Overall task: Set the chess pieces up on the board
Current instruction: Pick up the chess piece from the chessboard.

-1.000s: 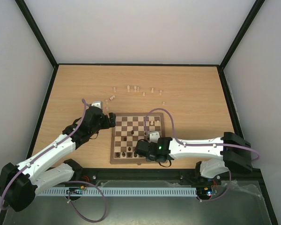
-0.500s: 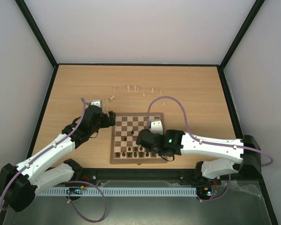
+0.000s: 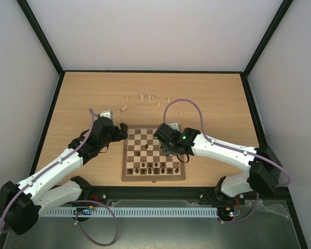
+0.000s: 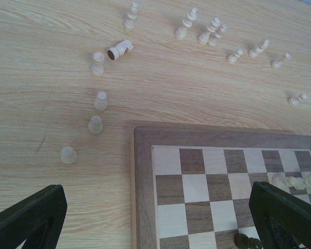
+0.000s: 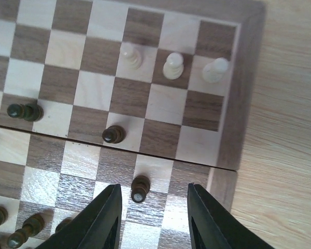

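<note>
While the board [image 3: 140,137] lies at the middle of the table's [image 3: 223,104] near edge, most of the pale pieces [image 4: 207,31] are scattered on the bare wood beyond its far edge and off its far left corner, with one tipped piece [image 4: 119,50] lying on its side. Three pale pawns [image 5: 173,65] are stood in a row near the board's far right corner, and dark pieces [image 3: 153,168] are lined along its near edge. The left gripper [image 4: 155,189] is held above the far left corner, jaws spread wide with nothing between them. The right gripper [image 5: 154,189] is held over the board's right side, jaws partly parted; a dark pawn [image 5: 140,188] is seen standing between the fingers, touched by neither.
</note>
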Robot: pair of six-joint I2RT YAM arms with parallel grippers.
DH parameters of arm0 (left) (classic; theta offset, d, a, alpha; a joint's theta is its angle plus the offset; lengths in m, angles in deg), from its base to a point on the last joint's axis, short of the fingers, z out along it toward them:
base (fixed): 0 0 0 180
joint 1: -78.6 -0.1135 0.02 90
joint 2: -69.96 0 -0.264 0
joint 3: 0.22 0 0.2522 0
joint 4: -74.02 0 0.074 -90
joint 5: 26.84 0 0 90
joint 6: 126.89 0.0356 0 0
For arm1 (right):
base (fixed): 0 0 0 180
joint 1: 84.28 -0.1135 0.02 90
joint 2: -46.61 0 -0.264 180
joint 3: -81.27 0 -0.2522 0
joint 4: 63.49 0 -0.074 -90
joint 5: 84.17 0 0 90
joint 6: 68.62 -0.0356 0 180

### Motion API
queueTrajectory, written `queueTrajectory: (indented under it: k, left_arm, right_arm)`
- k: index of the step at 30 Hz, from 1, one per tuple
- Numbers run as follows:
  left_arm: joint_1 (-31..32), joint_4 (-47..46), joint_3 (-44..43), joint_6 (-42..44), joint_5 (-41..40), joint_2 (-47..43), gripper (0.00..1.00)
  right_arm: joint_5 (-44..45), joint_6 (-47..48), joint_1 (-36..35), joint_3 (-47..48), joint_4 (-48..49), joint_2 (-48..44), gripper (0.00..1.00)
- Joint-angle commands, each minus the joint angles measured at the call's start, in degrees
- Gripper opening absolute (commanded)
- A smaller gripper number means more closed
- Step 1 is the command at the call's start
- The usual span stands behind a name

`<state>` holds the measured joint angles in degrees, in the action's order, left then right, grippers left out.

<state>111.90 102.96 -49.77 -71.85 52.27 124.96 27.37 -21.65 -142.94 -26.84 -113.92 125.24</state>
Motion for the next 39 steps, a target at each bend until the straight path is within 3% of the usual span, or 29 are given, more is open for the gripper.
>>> queueTrajectory:
  k: [1,8,14,25,30,39]
  left_arm:
    - [-0.2,1.5,0.9,-0.6,-1.6,-1.0,0.99]
    - [-0.2,2.6,1.0,-0.6,-2.4,-2.8,1.0]
    - [-0.2,2.8,1.3,-0.7,-2.5,-3.1,0.99]
    - [-0.2,3.0,1.5,-0.6,-3.0,-3.5,1.0]
    - [-0.2,3.1,1.7,-0.9,-2.9,-3.9,0.99]
    - [-0.2,1.5,1.9,-0.9,-2.4,-2.4,0.99]
  right_arm:
    - [-6.2,5.5,1.6,-1.3,3.7,3.8,0.35]
    - [-6.6,6.4,2.1,-1.1,4.2,9.4,0.31]
    - [-7.0,6.0,2.1,-3.3,4.9,10.0,0.29]
    - [-7.9,6.4,2.1,-4.3,6.8,11.2,0.17]
    - [-7.8,6.0,2.1,-4.8,6.0,10.0,0.07]
    - [-7.3,2.7,1.9,-10.4,2.5,-0.1,0.06]
